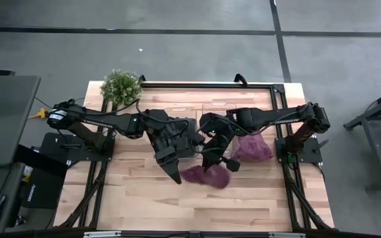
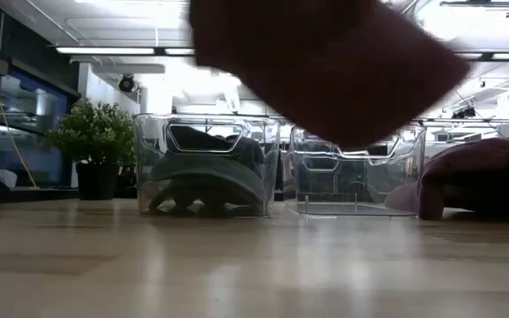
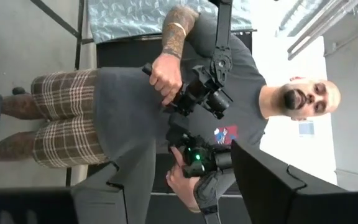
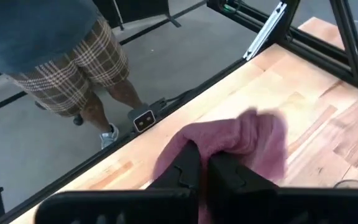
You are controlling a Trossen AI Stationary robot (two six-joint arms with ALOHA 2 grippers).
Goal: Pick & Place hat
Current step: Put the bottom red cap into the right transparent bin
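A purple knitted hat (image 1: 207, 176) hangs in my right gripper (image 1: 213, 164) over the middle of the table. In the low view it is a blurred maroon mass (image 2: 325, 71) above the wood. In the right wrist view the hat (image 4: 247, 140) bunches just past the shut fingers of my right gripper (image 4: 205, 171). My left gripper (image 1: 170, 168) hovers open just left of the hat, touching nothing. Its wrist view looks out at a person in front of the table. A second purple hat (image 1: 253, 149) lies flat on the table to the right. My right gripper pinches a bunched fold of the hat (image 4: 204, 146) between its two fingers (image 4: 188, 168), coming from above and slanting toward the table's near edge. The hat is lifted clear of the table, its loose fabric drooping past the fingertips.
Two clear bins stand at the far side. The left bin (image 2: 206, 163) holds a dark green hat. The right bin (image 2: 352, 172) shows nothing inside. A potted plant (image 1: 120, 86) sits at the far left corner. A black frame rail (image 1: 243, 84) borders the table.
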